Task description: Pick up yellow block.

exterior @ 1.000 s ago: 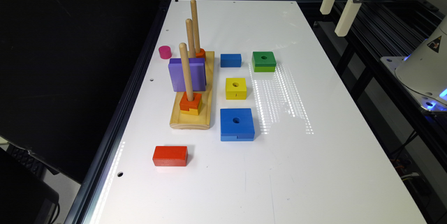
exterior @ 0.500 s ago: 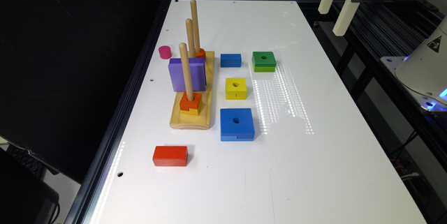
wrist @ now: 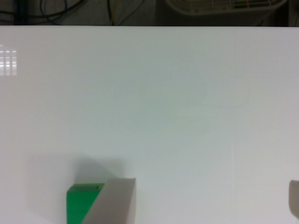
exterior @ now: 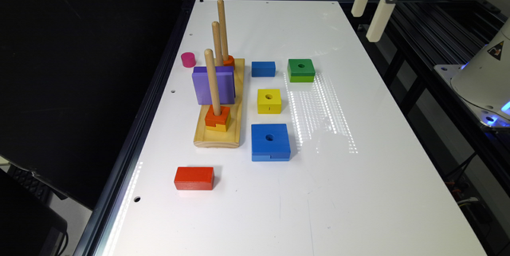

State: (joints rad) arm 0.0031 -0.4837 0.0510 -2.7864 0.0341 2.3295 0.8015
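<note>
so nothing grasped yet: my fingers [exterior: 370, 10] hang spread and empty, well apart from the small yellow wooden square block [exterior: 269, 101] below.

The white table [exterior: 358, 176] is brightly lit from above; dotted glare is seen just beside the green block [exterior: 301, 69] (short shadows fall beneath the blocks). The wrist view is rendered soft and slightly blurred.
</note>
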